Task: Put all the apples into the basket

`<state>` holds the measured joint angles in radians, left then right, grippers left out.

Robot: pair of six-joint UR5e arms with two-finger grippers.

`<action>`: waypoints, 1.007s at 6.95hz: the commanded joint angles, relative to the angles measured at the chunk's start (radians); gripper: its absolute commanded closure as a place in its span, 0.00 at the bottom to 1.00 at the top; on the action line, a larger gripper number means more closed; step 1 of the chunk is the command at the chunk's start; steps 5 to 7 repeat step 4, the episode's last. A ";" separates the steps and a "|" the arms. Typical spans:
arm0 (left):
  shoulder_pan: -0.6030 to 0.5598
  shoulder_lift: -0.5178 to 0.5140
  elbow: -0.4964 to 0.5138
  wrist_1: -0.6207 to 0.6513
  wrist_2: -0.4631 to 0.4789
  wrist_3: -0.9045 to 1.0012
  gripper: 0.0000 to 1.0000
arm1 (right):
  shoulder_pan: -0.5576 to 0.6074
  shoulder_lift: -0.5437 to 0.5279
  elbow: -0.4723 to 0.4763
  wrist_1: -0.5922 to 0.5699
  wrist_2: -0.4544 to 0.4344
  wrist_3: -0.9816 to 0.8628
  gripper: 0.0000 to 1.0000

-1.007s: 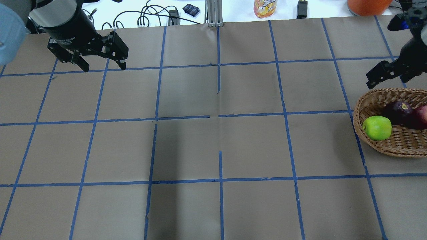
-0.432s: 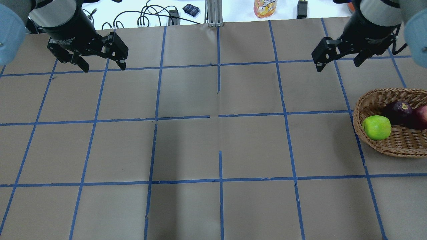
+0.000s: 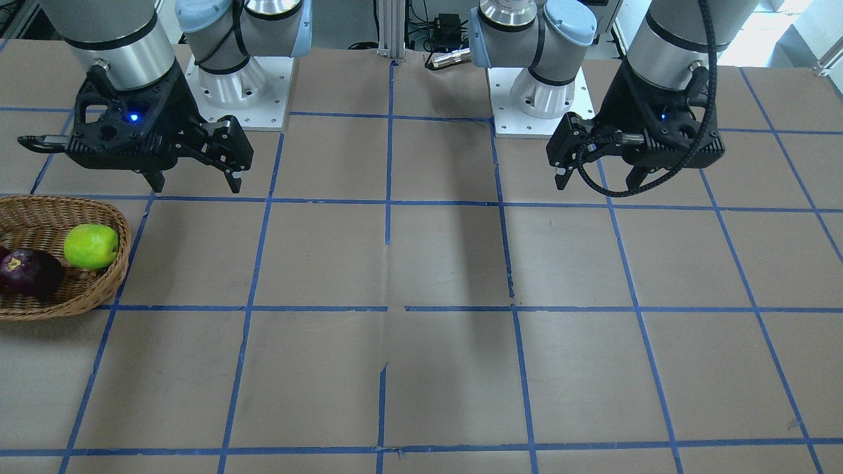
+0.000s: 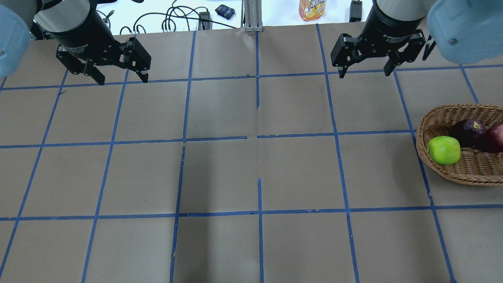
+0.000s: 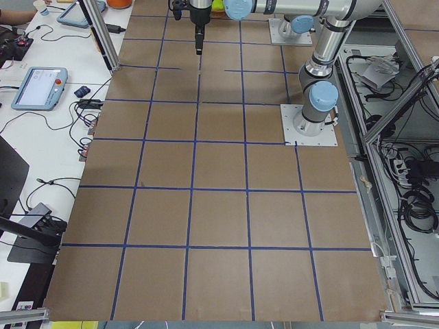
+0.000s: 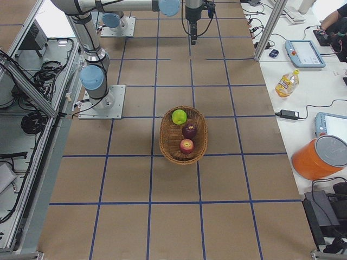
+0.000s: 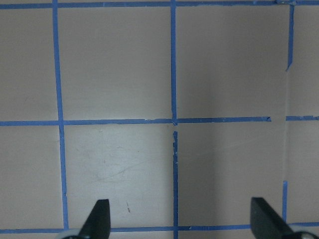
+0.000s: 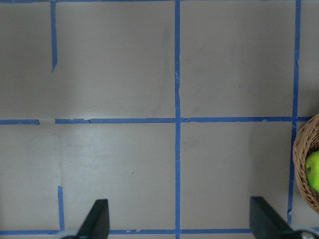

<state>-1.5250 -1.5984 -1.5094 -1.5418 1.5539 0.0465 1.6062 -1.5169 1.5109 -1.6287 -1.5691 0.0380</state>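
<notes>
Over on the tabletop (image 4: 298, 173), the green apple (image 4: 443, 150), maroon apple (image 4: 467, 131) and red apple (image 4: 497, 137) are sitting inside the basket (image 4: 456, 179); I am holding left jaws and right jaws apart.

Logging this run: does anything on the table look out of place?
Nothing stands out. The green apple, purple apple and red apple lie in the basket; left tool and right tool hang open, empty.

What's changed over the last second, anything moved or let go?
The right gripper, open and empty, swung away from the far rim of the basket toward the table's middle. Nothing was grasped or released in that span. The left gripper, open, kept its place, and the green apple, purple apple and red apple lie in the basket as before.
</notes>
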 commanded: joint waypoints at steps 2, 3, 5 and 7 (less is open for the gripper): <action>0.000 0.002 0.000 0.000 0.000 -0.001 0.00 | 0.006 0.004 -0.008 0.006 0.000 0.013 0.00; -0.001 0.002 0.000 0.000 -0.002 -0.001 0.00 | 0.006 0.004 -0.002 0.000 0.000 0.013 0.00; -0.001 0.002 0.000 0.000 -0.002 -0.001 0.00 | 0.006 0.004 0.002 -0.002 0.000 0.013 0.00; -0.001 0.002 0.000 0.000 -0.002 -0.001 0.00 | 0.006 0.004 0.002 -0.002 0.000 0.013 0.00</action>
